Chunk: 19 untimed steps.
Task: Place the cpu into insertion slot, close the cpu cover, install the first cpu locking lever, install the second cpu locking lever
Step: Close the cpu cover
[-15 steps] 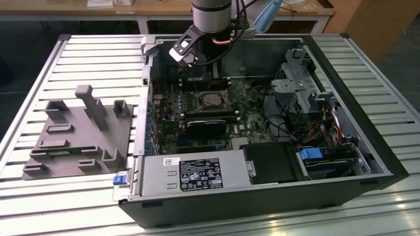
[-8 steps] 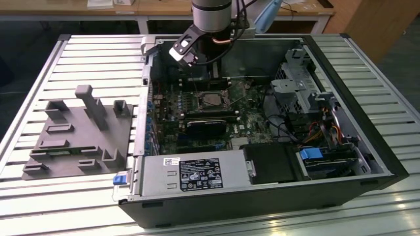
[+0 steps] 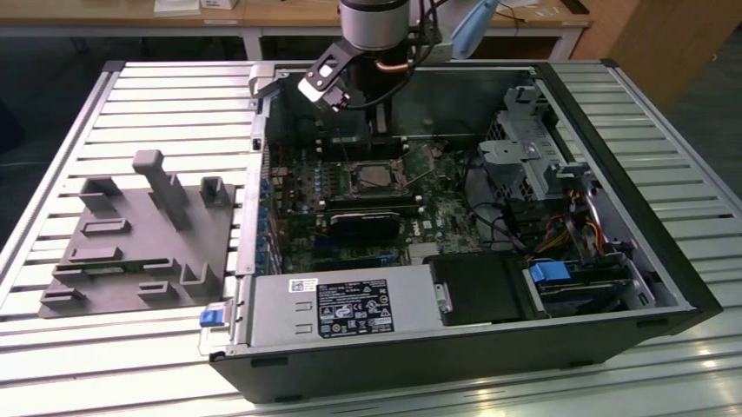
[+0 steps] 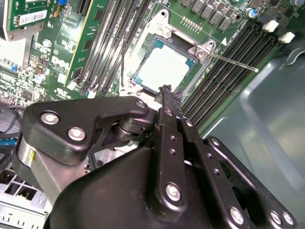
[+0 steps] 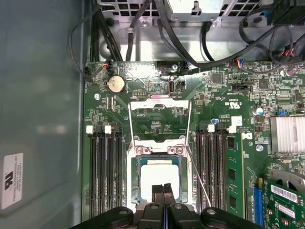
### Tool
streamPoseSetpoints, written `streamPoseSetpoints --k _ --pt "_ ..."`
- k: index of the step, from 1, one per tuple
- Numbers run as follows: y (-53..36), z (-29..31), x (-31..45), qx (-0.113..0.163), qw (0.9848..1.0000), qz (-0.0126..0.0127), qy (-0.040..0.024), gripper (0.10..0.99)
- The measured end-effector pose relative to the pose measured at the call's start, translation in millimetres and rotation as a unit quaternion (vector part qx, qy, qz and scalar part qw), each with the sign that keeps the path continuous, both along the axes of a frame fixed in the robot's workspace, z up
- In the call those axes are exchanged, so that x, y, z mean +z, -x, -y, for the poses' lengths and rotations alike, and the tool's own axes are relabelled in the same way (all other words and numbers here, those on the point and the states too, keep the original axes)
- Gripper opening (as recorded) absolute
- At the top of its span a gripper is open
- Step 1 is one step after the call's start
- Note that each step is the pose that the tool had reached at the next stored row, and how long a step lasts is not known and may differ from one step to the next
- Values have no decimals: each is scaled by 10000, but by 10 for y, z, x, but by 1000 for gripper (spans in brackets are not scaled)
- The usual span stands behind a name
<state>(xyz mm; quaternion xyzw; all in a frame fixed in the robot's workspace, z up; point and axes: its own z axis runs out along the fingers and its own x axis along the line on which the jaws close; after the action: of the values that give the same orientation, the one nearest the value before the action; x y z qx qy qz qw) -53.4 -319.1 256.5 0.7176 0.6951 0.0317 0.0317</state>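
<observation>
First wrist view shows the cpu (image 5: 159, 179) lying flat in the insertion slot (image 5: 137, 181), silver top up; the cpu cover (image 5: 159, 101) is swung back on its hinge, leaving the chip open from above; a thin locking lever (image 5: 199, 179) stands off beside the socket, unlatched, so I judge nothing clamps the chip yet; the gripper (image 5: 163, 190) hovers over one edge of the chip, fingers pressed together, pinching nothing.
</observation>
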Motion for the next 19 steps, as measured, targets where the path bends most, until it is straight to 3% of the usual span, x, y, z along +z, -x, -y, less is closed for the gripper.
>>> streamPoseSetpoints --k 9,19 --pt "-9 0 26 -1 10000 -1 0 102" --pt "-174 0 26 0 10000 -5 -1 102"
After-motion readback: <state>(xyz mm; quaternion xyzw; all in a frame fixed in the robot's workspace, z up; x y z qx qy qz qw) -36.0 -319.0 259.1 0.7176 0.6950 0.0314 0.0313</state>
